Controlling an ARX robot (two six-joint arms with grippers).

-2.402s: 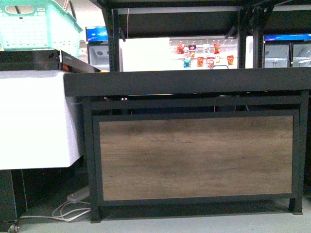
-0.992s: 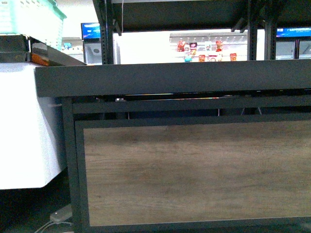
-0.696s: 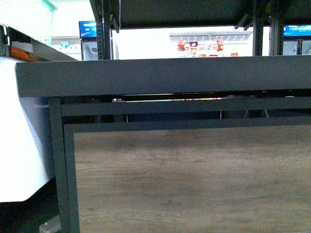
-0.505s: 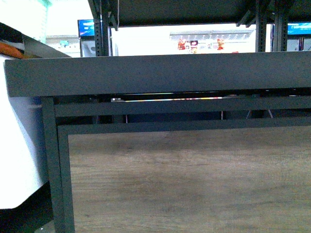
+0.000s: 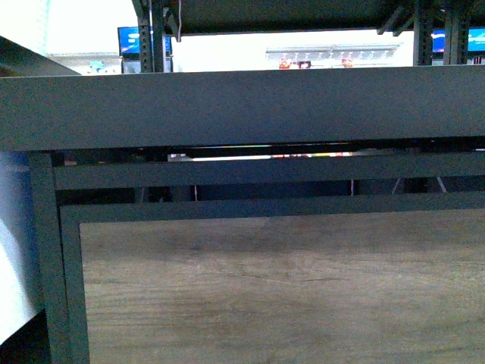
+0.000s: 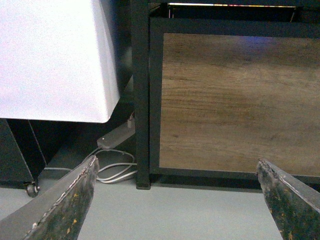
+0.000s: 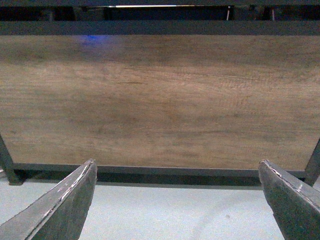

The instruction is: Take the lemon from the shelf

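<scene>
Closer now than 2.4 s ago: the front view has closed in on the shelf (image 5: 242,106), whose black tray edge spans the full width. The teal basket has left the view, and the white-draped table (image 5: 14,250) is reduced to a sliver at far left.

- Shelf: black metal frame. The wood-grain panel (image 5: 280,288) sits below a crossbar, and the underside of an upper tier (image 5: 280,14) is overhead.
- Lemon: not located. The tray's top surface lies above the camera's line of sight, hidden behind its own front edge.
- Background: through the gap above the tray are a blue screen (image 5: 132,38) and small red packets (image 5: 292,64), possibly hanging snacks, too small to identify.
- Left gripper (image 6: 176,162): jaws spread wide with nothing between them. Its fingers (image 6: 65,205) are dark, scuffed and flecked with yellow. It faces the shelf's left front leg (image 6: 141,100) and the lower panel.
- Right gripper (image 7: 177,162): jaws equally wide and empty, facing the middle of the panel, low down.
- Floor items, left wrist view: the power strip (image 6: 116,137) lies just beside the leg, with a coiled white cable (image 6: 112,170) near it. A caster wheel (image 6: 31,189) sits under the dark unit beneath the draped table. The floor (image 6: 175,220) is grey.
</scene>
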